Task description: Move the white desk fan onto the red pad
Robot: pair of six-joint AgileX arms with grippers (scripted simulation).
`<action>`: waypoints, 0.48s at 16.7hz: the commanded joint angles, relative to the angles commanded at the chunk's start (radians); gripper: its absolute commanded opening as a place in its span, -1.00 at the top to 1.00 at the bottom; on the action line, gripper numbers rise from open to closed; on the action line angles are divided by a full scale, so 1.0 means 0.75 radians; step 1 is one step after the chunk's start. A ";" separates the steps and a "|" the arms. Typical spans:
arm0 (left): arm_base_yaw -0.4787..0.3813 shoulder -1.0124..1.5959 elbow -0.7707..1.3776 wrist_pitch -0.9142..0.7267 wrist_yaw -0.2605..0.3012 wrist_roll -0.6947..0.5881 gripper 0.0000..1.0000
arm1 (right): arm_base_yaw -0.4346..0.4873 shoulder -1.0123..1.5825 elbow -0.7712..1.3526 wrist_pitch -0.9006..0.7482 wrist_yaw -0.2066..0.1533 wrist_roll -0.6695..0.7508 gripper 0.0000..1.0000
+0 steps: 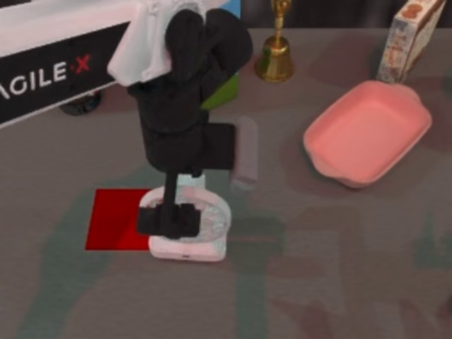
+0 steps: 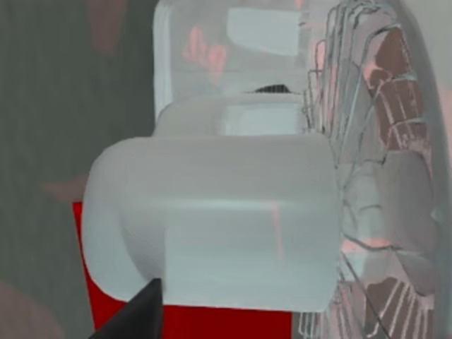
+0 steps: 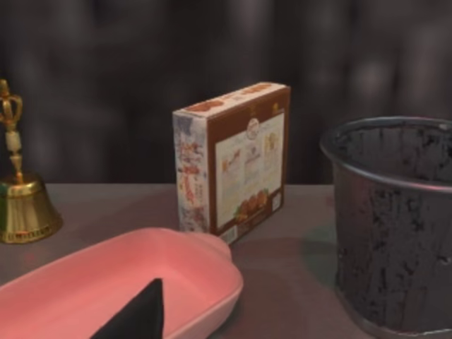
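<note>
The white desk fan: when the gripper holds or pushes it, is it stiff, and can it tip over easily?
The white desk fan is probably stiff: its body looks like moulded plastic. The thin grille may bend if squeezed. It might tip, since the round head is wide beside the base; it overlaps the red pad only partly. The left gripper is over it.

white desk fan upright, overlapping the right edge of the flat red pad
</note>
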 joint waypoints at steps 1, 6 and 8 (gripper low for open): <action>0.000 0.000 0.000 0.000 0.000 0.000 -1.00 | 0.000 0.000 0.000 0.000 0.000 0.000 -1.00; 0.000 0.000 0.000 0.000 0.000 0.000 -0.25 | 0.000 0.000 0.000 0.000 0.000 0.000 -1.00; 0.000 0.000 0.000 0.000 0.000 0.000 0.06 | 0.000 0.000 0.000 0.000 0.000 0.000 -1.00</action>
